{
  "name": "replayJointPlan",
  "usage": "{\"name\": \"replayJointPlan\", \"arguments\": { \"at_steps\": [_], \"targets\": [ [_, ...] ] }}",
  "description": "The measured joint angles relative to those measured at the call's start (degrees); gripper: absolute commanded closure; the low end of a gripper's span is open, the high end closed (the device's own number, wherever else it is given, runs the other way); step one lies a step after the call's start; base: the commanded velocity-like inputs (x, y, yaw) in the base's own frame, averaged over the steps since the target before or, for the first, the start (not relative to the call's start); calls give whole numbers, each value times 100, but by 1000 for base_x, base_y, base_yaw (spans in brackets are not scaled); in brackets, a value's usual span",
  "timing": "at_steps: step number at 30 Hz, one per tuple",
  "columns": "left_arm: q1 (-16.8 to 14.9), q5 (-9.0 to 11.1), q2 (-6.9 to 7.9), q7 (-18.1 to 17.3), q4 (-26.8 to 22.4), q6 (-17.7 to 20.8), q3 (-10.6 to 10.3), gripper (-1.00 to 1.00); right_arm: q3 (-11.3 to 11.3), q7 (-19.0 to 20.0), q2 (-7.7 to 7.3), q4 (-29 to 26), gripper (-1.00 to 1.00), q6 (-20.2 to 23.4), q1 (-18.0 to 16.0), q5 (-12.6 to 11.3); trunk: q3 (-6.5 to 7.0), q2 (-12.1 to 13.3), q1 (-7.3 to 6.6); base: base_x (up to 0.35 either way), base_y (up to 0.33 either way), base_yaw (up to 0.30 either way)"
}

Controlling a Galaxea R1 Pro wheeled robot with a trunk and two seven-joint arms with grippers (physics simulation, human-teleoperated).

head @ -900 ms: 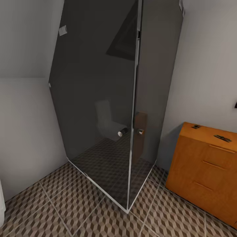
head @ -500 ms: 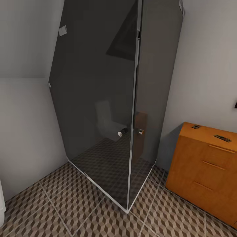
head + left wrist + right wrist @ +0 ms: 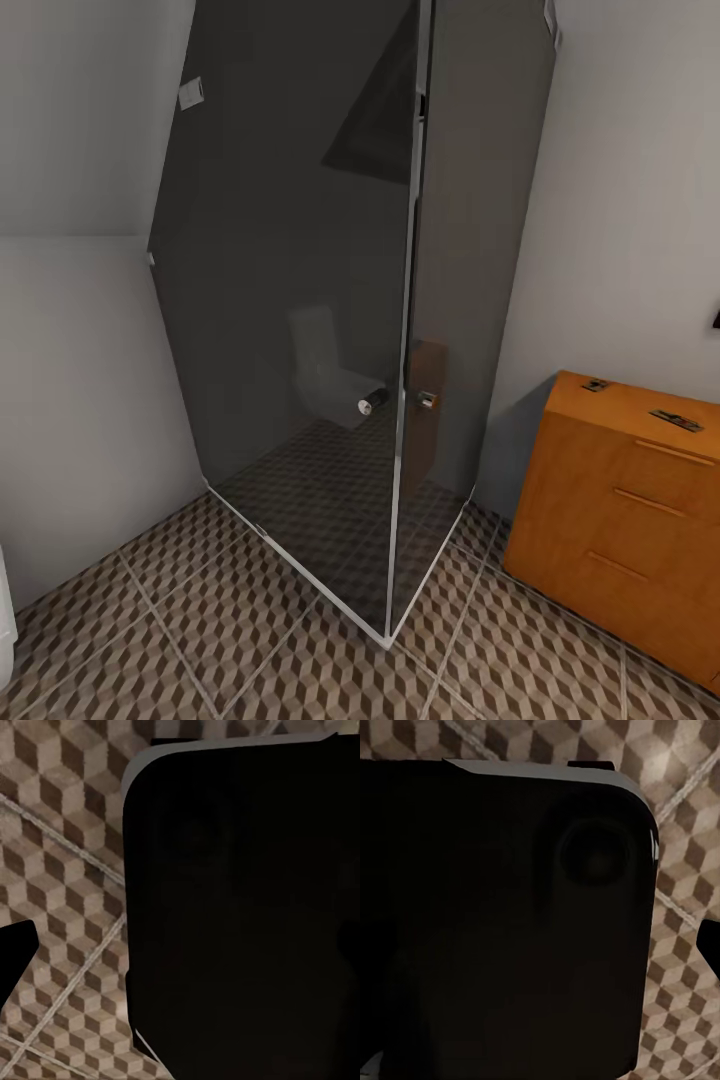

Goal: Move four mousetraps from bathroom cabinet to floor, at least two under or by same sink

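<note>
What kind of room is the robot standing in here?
Most likely a bathroom: a dark glass shower enclosure stands in the corner on the cube-patterned tiled floor, with a toilet shape faintly visible in its glass. An orange-brown wooden cabinet stands by the wall.

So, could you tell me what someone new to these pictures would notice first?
The tall dark glass shower enclosure fills the middle of the head view, standing in the corner on the cube-patterned tiled floor. To its right, the orange-brown wooden cabinet stands out against the grey wall, with two small dark mousetraps on its flat top.
</note>
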Motion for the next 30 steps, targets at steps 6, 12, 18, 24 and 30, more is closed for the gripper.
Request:
{"name": "replayJointPlan", "arguments": {
  "at_steps": [6,12,18,24,30],
  "targets": [
    [0,-5,4,7,-22,-193,5,-100,0,0,-1,-144,-100,-110,0,6,0,0,0,0,0,0],
    [-2,2,107,35,-203,-385,15,-100,0,0,-27,-338,-100,-302,0,14,0,0,0,0,0,0],
    [-5,5,177,74,-397,-577,17,-100,0,0,-53,-532,-100,-495,-3,16,0,0,0,0,0,0],
    [-7,6,192,254,-591,-770,24,-100,0,1,-65,-725,-100,-688,-4,21,0,0,0,0,0,0],
    [-8,10,176,447,-785,-963,25,-100,3,33,-79,-919,-100,-741,-2,21,0,0,0,0,0,0]
  ]
}}
